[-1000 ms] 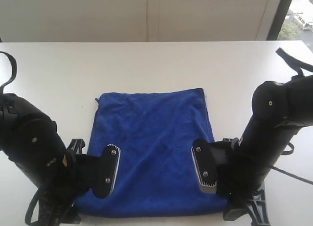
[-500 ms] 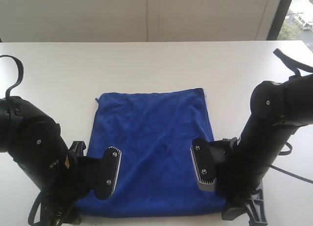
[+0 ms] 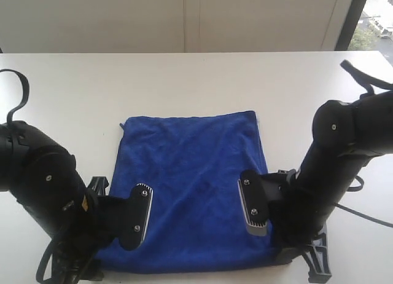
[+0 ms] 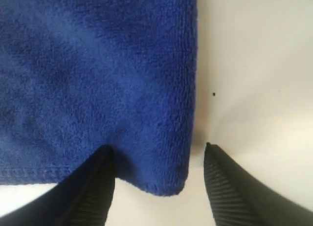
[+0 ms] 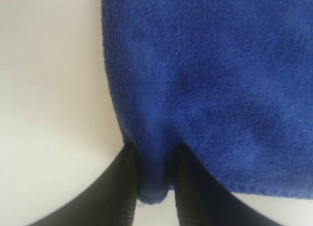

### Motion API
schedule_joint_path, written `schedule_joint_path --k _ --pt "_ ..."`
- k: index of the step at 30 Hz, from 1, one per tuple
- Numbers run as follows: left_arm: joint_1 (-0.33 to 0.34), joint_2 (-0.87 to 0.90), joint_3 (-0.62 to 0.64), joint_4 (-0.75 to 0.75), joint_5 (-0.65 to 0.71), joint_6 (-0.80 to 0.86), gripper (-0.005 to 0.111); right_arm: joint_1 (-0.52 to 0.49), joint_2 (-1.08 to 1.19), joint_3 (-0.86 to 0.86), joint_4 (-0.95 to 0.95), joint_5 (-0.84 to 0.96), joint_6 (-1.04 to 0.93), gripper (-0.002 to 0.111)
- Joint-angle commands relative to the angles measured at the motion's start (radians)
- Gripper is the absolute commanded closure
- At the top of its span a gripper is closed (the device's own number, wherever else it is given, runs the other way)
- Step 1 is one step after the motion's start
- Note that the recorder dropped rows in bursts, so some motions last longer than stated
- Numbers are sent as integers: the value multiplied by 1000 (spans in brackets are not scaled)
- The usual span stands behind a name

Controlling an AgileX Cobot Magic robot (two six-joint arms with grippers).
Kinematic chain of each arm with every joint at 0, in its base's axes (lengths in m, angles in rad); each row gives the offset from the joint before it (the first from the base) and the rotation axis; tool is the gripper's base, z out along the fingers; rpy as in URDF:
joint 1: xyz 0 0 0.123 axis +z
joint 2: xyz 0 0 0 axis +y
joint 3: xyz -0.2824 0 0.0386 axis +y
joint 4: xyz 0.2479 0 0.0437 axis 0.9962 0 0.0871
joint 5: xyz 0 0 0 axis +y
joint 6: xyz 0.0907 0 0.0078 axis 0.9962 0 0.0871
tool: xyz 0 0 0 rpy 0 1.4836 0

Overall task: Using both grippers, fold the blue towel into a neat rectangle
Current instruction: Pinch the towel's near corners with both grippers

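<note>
White bench fills the exterior view, with the blue towel flat at lower centre. Left fingers are apart, straddling the towel's lower-left corner, one on cloth, one on bare bench. Right fingers are pinched on a ridge of cloth at the lower-right corner.

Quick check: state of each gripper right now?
Left gripper: open, straddling the blue towel corner.
Right gripper: shut on the blue towel's other near corner.
</note>
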Motion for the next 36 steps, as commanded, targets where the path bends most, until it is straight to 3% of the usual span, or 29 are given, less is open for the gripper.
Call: schedule_joint_path --k 1,13,28,31,36 --pt "-2 2 9 -19 22 0 48 -1 34 21 10 63 -11 92" --pt "-2 0 9 -19 73 -10 71 -1 34 21 25 161 -11 102" --pt "-2 -133 9 -106 170 -12 72 -1 -121 19 18 190 60 102" --pt "-2 -140 9 -106 163 -2 70 -1 -128 19 13 183 60 102" --pt "-2 -138 9 -132 105 36 47 -1 -128 19 -56 152 126 102"
